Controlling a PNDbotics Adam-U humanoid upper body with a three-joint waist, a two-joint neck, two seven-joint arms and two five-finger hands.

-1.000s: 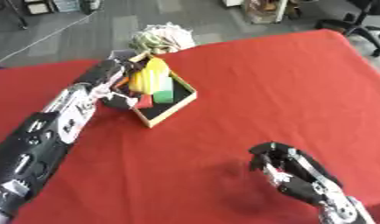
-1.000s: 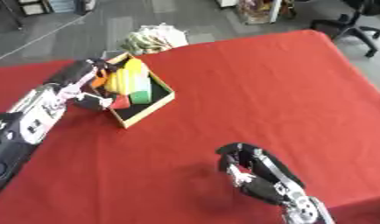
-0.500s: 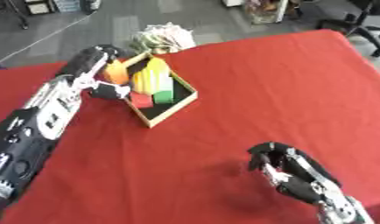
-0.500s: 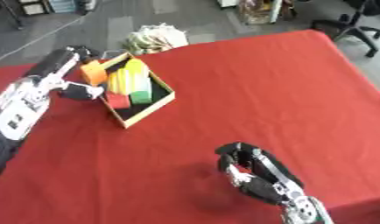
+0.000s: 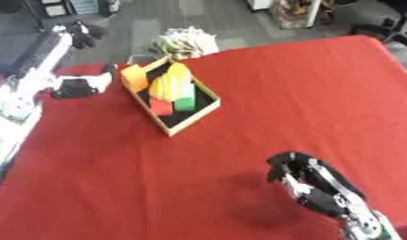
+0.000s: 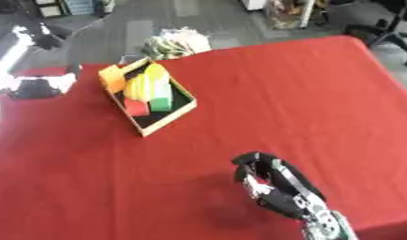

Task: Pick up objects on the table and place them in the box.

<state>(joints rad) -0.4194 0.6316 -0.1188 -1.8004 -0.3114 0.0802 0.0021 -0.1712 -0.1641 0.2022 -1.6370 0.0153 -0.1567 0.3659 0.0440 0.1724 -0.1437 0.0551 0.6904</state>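
The right hand (image 5: pixel 309 180) is seen nearest, over the red table (image 5: pixel 264 84), its fingers curled and empty. Farther off, the wooden box (image 5: pixel 176 101) is observed holding an orange block (image 5: pixel 134 78), yellow object (image 5: pixel 172 83), red block (image 5: pixel 161 107) and green block (image 5: pixel 184 101). The left hand (image 5: pixel 78 33) is raised beyond the table's far-left edge; its fingers are spread open and empty.
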